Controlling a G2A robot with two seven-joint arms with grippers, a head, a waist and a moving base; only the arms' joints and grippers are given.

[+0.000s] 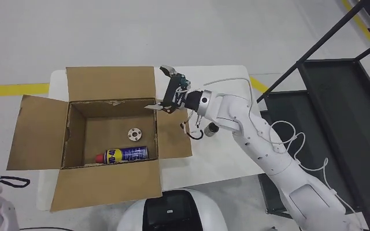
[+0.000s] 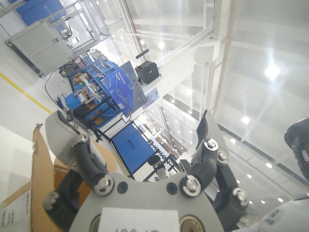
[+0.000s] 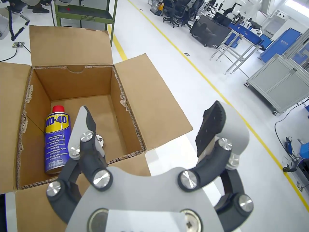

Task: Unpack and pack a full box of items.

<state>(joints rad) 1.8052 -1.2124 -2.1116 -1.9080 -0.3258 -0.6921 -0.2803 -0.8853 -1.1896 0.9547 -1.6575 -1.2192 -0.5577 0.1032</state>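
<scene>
Our right gripper (image 1: 162, 88) hangs wide open, empty, over the 2 o'clock corner of the box (image 1: 113, 110); descending, we risk snagging cardboard before the spray can (image 1: 126, 155).

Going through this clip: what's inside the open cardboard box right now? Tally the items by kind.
Inside the cardboard box:
Spray can, lying on its side: 1
Round metal flange: 1
Total: 2
</scene>
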